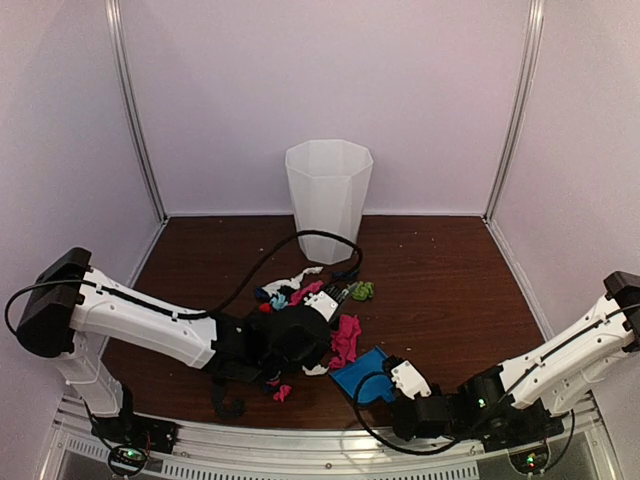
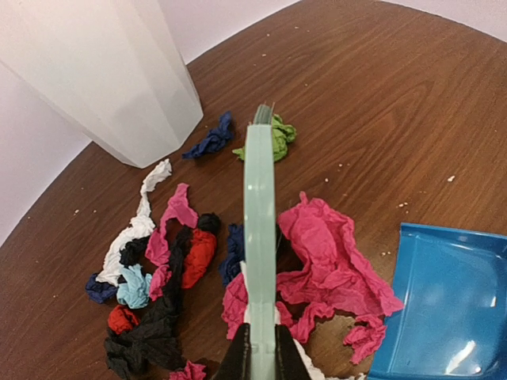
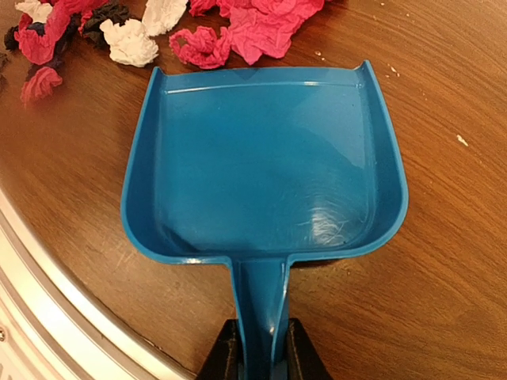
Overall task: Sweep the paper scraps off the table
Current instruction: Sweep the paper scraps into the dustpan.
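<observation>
table (image 1: 450,270): dark wood-grain top, the widest surface, with a metal rail along its near edge.
white bin (image 1: 328,200): upright at the far middle, behind the litter.
blue dustpan (image 3: 265,166): flat on the table at the near right, with its open lip turned to the pile and just short of the nearest pink pieces. nothing lies in its tray. the right gripper (image 3: 260,356) is clamped on its handle.
mint-green brush (image 2: 260,214): seen edge-on, reaching out over the middle of the pile. the left gripper (image 2: 260,358) is closed tight on its handle.
paper scraps (image 2: 333,253): a loose cluster at the table's centre, between bin and dustpan. one large crumpled pink sheet lies nearest the pan. smaller red, black, white, navy and light-blue wads lie to its left, and a green wad and a navy strip on the far side.
handling (a judgement): the scraps look very light, soft and springy, likely to roll or snag rather than slide as one mass. they are best taken from the far side with the brush and drawn in short strokes toward the lip. the pan looks stiff and smooth and may skid, so the handle grip should press the lip down.
</observation>
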Robot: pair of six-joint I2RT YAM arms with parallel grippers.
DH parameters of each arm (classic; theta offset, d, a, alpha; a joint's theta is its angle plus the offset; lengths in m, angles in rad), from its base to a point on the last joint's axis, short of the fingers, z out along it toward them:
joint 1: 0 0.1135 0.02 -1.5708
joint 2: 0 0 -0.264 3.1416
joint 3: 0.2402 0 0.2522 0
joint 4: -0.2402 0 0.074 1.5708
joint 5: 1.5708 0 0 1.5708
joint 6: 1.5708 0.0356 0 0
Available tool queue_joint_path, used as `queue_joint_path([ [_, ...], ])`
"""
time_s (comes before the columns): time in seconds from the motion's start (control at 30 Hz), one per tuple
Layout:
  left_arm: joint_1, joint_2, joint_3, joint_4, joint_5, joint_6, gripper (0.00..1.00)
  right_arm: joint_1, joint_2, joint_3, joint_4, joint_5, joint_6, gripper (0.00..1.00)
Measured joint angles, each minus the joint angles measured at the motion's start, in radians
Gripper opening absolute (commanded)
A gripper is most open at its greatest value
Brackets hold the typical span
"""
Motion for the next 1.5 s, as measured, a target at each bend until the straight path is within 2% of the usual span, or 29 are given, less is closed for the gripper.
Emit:
queue_joint_path([
  [0.47, -0.005, 0.010, 0.041, -0.071, 0.225, -0.024, 0.00, -0.061, 0.061, -0.005, 0.093, 0.020, -0.052, 0.00],
  [0.9, -0.049, -0.201, -0.031, -0.089, 0.370, -0.082, 0.00, -0.066, 0.087, -0.017, 0.137, 0.089, -0.060, 0.00],
  [1.2, -0.049, -0.297, -0.081, -0.150, 0.286, -0.118, 0.00, -0.065, 0.081, -0.064, 0.206, 0.096, -0.098, 0.00],
  [1.5, -0.048, -0.352, -0.082, -0.329, 0.065, -0.241, 0.00, -0.023, 0.074, -0.063, 0.203, 0.078, -0.120, 0.00],
])
